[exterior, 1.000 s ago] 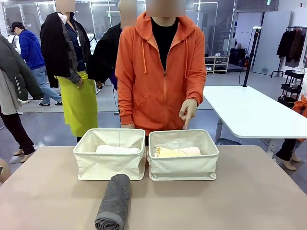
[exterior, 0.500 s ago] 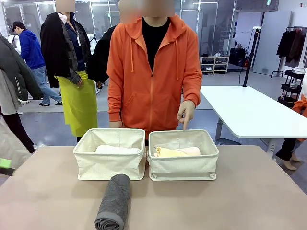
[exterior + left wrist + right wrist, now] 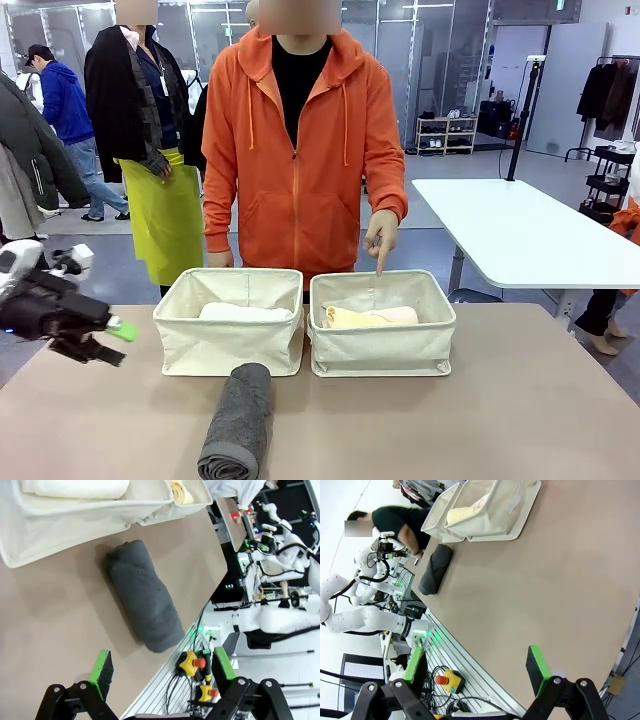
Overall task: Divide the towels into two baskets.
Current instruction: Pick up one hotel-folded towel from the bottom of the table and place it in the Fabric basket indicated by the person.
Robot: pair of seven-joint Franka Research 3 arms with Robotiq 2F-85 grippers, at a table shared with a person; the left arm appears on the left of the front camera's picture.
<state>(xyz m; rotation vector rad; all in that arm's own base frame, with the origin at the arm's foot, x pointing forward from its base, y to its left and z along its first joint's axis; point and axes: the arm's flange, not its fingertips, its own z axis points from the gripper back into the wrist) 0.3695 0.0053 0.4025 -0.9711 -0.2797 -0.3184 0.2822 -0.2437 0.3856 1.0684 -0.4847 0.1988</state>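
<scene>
Progress: three towels already binned, judging by the layout; one white towel [image 3: 245, 312] in the left basket [image 3: 229, 345], a yellow towel [image 3: 358, 318] with a peach-pink one [image 3: 400, 313] beside it in the right basket [image 3: 383, 348].
Remaining: grey towel [image 3: 238, 420] lying on the table [image 3: 520, 410] just in front of the left basket, pointing away from it toward the robot's edge; likely bound for the left basket to even the split.
Left hand [image 3: 98, 338]: hovering above the table's left edge, well to the left of the grey towel; jaws wide apart, gripping nothing, green pads [image 3: 103, 666] bare in the wrist view.
Right hand [image 3: 475, 670]: open and empty, far from the grey towel, over bare table near the edge.
Person: orange hoodie, standing behind the baskets, one hand [image 3: 383, 236] pointing a finger down at the right basket's far rim.
Obstacles: none between the left hand and the grey towel; the left basket's front wall stands just behind the roll.
</scene>
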